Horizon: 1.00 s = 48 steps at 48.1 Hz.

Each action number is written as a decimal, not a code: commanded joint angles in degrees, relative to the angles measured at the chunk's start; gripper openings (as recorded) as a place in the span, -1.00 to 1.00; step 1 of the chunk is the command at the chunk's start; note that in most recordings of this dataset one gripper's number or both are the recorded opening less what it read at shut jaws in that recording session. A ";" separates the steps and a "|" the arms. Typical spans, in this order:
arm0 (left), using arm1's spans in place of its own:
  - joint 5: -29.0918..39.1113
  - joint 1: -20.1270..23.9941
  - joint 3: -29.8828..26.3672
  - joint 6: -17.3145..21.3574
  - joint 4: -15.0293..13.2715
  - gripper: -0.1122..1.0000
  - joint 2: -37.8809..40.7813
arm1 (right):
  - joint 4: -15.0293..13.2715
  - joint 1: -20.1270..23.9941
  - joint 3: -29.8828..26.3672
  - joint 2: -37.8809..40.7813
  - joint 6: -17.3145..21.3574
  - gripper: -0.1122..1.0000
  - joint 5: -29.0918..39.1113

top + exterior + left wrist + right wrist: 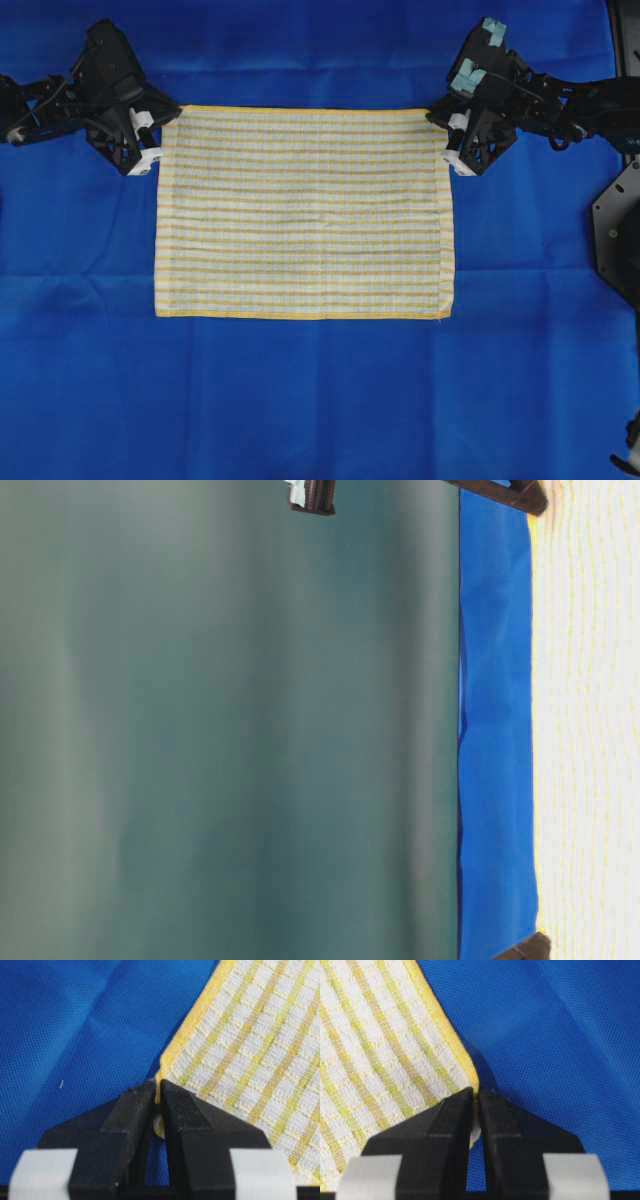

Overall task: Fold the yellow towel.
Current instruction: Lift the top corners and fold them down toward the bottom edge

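Left wrist view shows the left gripper (156,1094) with its two black fingers (131,1110) pressed tight together, and the yellow edge of the yellow towel (250,1045) is pinched between the tips. Right wrist view shows the same thing on the other side: the right gripper (475,1094) has its jaws squeezed close, with the towel's yellow hem caught between them, just at a corner.

From above, the towel lies flat and spread out on the blue cloth (300,400). It is a rectangle, white with thin yellow stripes. Its long side runs left to right across the picture, and the stripes run that way too. Its short sides run up and down.

Both grippers sit at the far side of the towel, one on each short edge close to a top corner, left one (152,150) on the left and right one (455,152) on the right. The near edge lies free on the blue cloth, with no gripper by it. The towel has no fold in it yet.

The table-level view is turned sideways and mostly blurry, so it tells little.
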 commanded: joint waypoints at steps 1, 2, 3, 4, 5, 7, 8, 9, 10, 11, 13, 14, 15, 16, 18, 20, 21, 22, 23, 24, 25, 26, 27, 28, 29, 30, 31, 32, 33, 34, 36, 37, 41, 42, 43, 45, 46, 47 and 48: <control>0.35 0.26 -0.26 -0.09 -0.09 -0.73 -0.53 | -0.09 -0.18 -0.79 -0.53 -0.09 -0.73 -0.62; 0.35 0.18 -0.35 -0.09 -0.09 -0.73 -0.53 | 0.00 -0.18 -0.62 -0.62 -0.09 -0.73 -0.62; 0.35 0.26 -0.35 0.00 -0.09 -0.73 -0.53 | -0.09 -0.18 -0.62 -0.70 -0.09 -0.73 -0.62; 0.35 0.18 -0.44 0.00 -0.09 -0.73 -0.62 | -0.09 -0.18 -0.62 -0.88 -0.09 -0.73 -0.62; 0.35 0.18 -0.44 0.09 -0.09 -0.73 -0.62 | -0.09 -0.18 -0.62 -0.97 -0.09 -0.73 -0.53; 0.53 0.26 -0.62 0.09 -0.09 -0.73 -1.05 | 0.00 -0.18 -0.79 -1.67 -0.09 -0.73 -0.44; 0.62 0.26 -0.70 0.09 -0.09 -0.73 -1.23 | -0.09 -0.18 -0.79 -1.93 -0.09 -0.73 -0.44; 0.88 0.26 -0.79 0.09 -0.09 -0.73 -1.49 | 0.00 -0.18 -0.79 -2.29 -0.09 -0.73 -0.35; 1.23 0.26 -0.88 0.09 -0.09 -0.73 -1.93 | -0.09 -0.18 -0.79 -2.72 -0.09 -0.73 -0.35; 1.67 0.26 -1.05 0.09 -0.09 -0.73 -2.20 | 0.00 -0.18 -0.62 -3.08 -0.09 -0.73 -0.26; 2.55 0.18 -1.23 0.18 -0.09 -0.73 -3.08 | -0.09 -0.18 -0.53 -3.87 -0.09 -0.73 0.00; 2.99 0.18 -1.41 0.18 -0.09 -0.73 -3.43 | 0.00 -0.18 -0.53 -4.13 -0.09 -0.73 0.09; 3.52 0.18 -1.49 0.18 -0.09 -0.73 -3.96 | 0.00 -0.26 -0.44 -4.66 -0.09 -0.73 0.44; 3.96 0.18 -1.49 0.18 0.00 -0.73 -4.48 | -0.09 -0.35 -0.44 -5.01 -0.09 -0.73 0.70; 4.66 0.18 -1.58 0.44 0.00 -0.73 -5.45 | -0.09 -0.44 -0.44 -5.54 -0.09 -0.73 1.32; 4.83 0.18 -1.49 0.88 0.00 -0.73 -6.42 | -0.09 -0.53 -0.53 -6.15 -0.18 -0.73 1.76; 5.01 0.18 -1.49 1.23 0.00 -0.73 -7.12 | -0.09 -0.62 -0.53 -6.42 -0.18 -0.73 1.93; 5.19 0.18 -1.41 1.41 0.00 -0.73 -7.47 | -0.09 -0.53 -0.53 -6.68 -0.26 -0.73 2.02; 5.27 0.18 -1.41 1.58 0.00 -0.73 -7.82 | -0.09 -0.53 -0.53 -6.94 -0.26 -0.73 2.11; 5.27 0.18 -1.32 1.67 0.00 -0.73 -8.17 | -0.09 -0.53 -0.53 -7.21 -0.26 -0.73 2.20; 5.27 0.18 -1.32 1.67 -0.09 -0.73 -8.44 | -0.18 -0.53 -0.44 -7.38 -0.26 -0.73 2.11; 5.27 0.18 -1.23 1.67 -0.09 -0.73 -8.61 | -0.09 -0.53 -0.44 -7.56 -0.26 -0.73 2.11; 5.27 0.18 -1.14 1.67 0.00 -0.73 -8.79 | -0.18 -0.53 -0.44 -7.73 -0.26 -0.73 2.20; 5.27 0.18 -1.14 1.67 0.00 -0.73 -8.96 | -0.18 -0.62 -0.44 -8.00 -0.26 -0.73 2.20; 5.27 0.09 -1.05 1.67 0.00 -0.73 -9.05 | -0.18 -0.62 -0.35 -8.00 -0.26 -0.73 2.11; 5.27 0.00 -0.97 1.67 -0.09 -0.73 -9.23 | -0.18 -0.53 -0.26 -8.00 -0.26 -0.73 2.20; 5.27 -0.09 -0.97 1.67 0.00 -0.73 -9.23 | -0.09 -0.53 -0.26 -8.00 -0.26 -0.73 2.20; 5.27 -0.18 -0.97 1.58 0.00 -0.73 -9.23 | -0.18 -0.53 -0.26 -8.00 -0.26 -0.73 2.20; 5.27 -0.26 -0.88 1.49 0.00 -0.73 -9.23 | -0.18 -0.53 -0.18 -8.00 -0.26 -0.73 2.20; 5.27 -0.44 -0.88 1.32 -0.09 -0.73 -9.32 | -0.18 -0.53 -0.26 -8.00 -0.26 -0.73 2.20; 5.27 -0.79 -0.79 1.23 0.00 -0.73 -9.40 | -0.18 -0.53 -0.18 -8.09 -0.09 -0.73 2.20; 5.27 -1.05 -0.70 1.23 0.00 -0.73 -9.40 | -0.09 -0.53 -0.18 -8.09 0.00 -0.73 2.20; 5.27 -2.11 -0.26 1.14 -0.18 -0.73 -10.11 | -0.09 0.09 0.09 -8.61 0.18 -0.73 2.20; 5.36 -2.37 -0.09 1.14 -0.26 -0.73 -10.37 | 0.00 0.35 0.26 -8.70 0.18 -0.73 2.20; 5.45 -2.72 0.18 1.14 -0.26 -0.73 -10.63 | 0.09 0.62 0.44 -8.96 0.26 -0.73 2.20; 5.54 -3.52 0.62 1.05 -0.35 -0.73 -11.51 | 0.09 1.41 0.79 -9.58 0.26 -0.73 2.20; 5.71 -3.87 0.97 0.97 -0.35 -0.73 -11.95 | 0.18 1.85 1.05 -9.93 0.26 -0.73 2.02; 5.80 -4.31 1.32 0.97 -0.35 -0.73 -12.48 | 0.18 2.46 1.41 -10.46 0.26 -0.73 2.02; 5.89 -5.01 1.85 0.79 -0.35 -0.73 -13.45 | 0.18 2.99 1.58 -10.90 0.35 -0.73 2.02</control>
